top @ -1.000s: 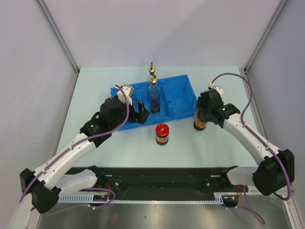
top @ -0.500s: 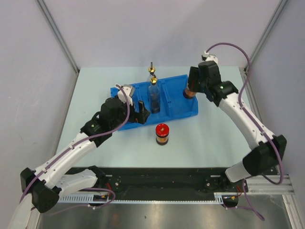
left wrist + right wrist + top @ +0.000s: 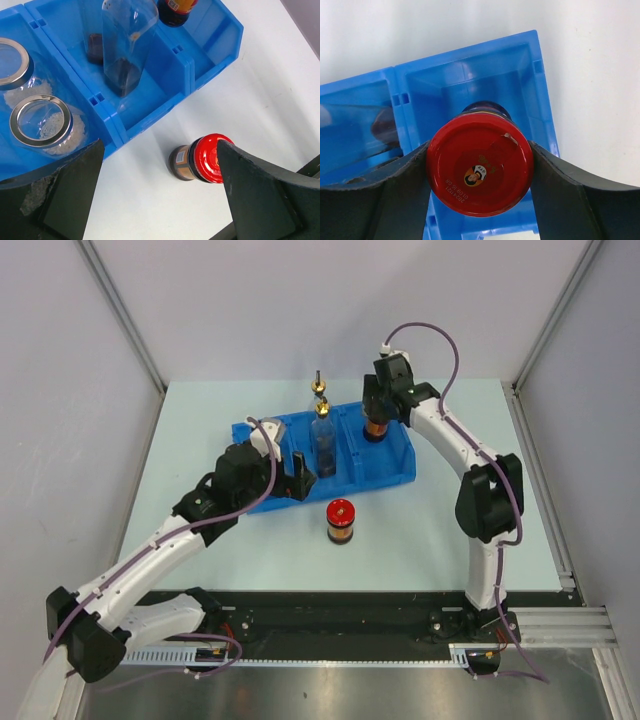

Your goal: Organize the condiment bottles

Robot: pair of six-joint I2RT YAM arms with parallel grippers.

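My right claw (image 3: 378, 412) is clamped on a red-lidded jar (image 3: 479, 169), one finger pressed to each side of the lid. The jar hangs upright in that grip, its long axis vertical, the lid facing straight up at the wrist camera and the dark body pointing down from between the fingers. It sits directly under the claw, over the right-hand compartment of the blue tray (image 3: 398, 476), near that compartment's far end; I cannot tell whether its base touches the floor there. My left claw (image 3: 159, 150) stands wide open with nothing between its fingers, hovering over the tray's near wall at the left and middle compartments. Below and just in front of it, the second red-lidded jar (image 3: 341, 521) stands upright on the table (image 3: 200, 410), lid up, close to the tray's near wall but apart from it, and well apart from the right claw. In the middle compartment the two tall clear bottles (image 3: 325, 443) stand upright, gold spouts pointing up, one behind the other. In the left compartment the two short clear jars (image 3: 40, 125) sit side by side, lids up, right under the left claw's finger.
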